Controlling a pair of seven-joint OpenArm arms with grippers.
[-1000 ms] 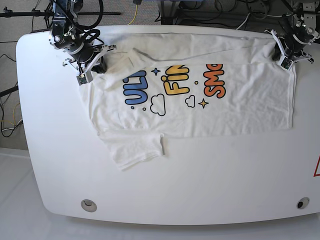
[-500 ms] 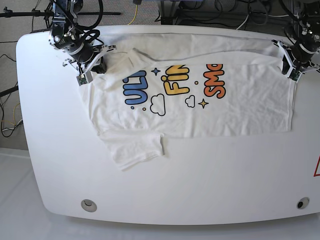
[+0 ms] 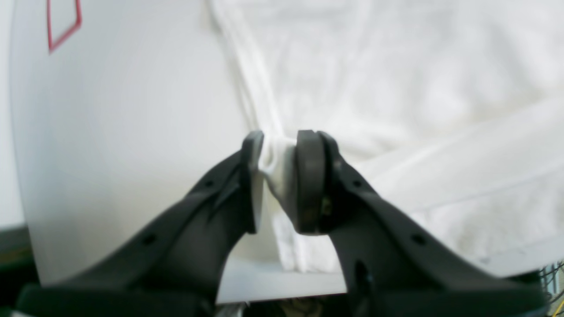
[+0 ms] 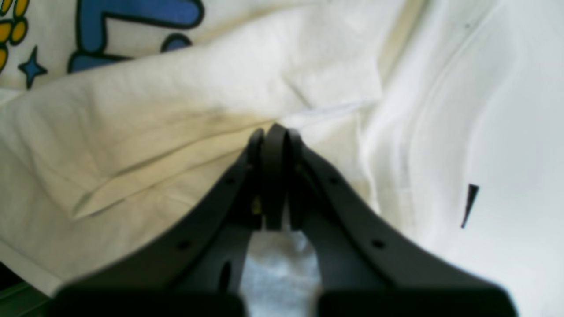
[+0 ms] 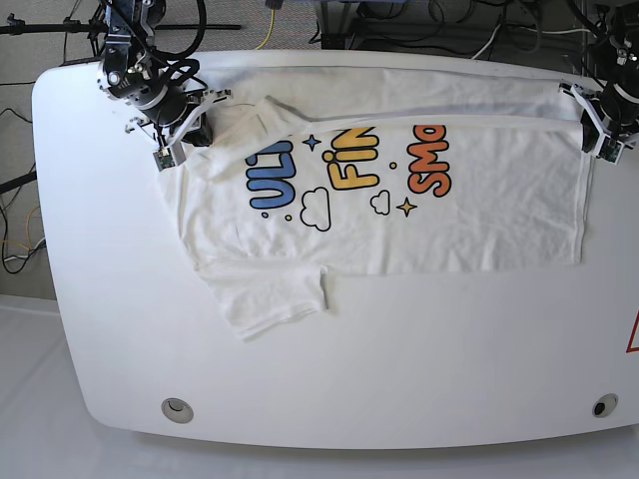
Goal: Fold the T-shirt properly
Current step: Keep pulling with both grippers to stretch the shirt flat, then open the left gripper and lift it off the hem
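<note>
Now left end effector (image 5: 603,128) has pulled T-shirt (image 5: 479,215) outward.

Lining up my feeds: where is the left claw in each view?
Base: left claw at the far right, on the white printed cotton T-shirt's edge.
Left wrist: centre, pinching the hem.
Right wrist: not in it.
Shared landmark: the T-shirt.

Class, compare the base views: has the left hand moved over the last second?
Yes. The left hand, pinching the T-shirt hem, has shifted toward the table edge at the view's right, stretching the fold flatter.
</note>
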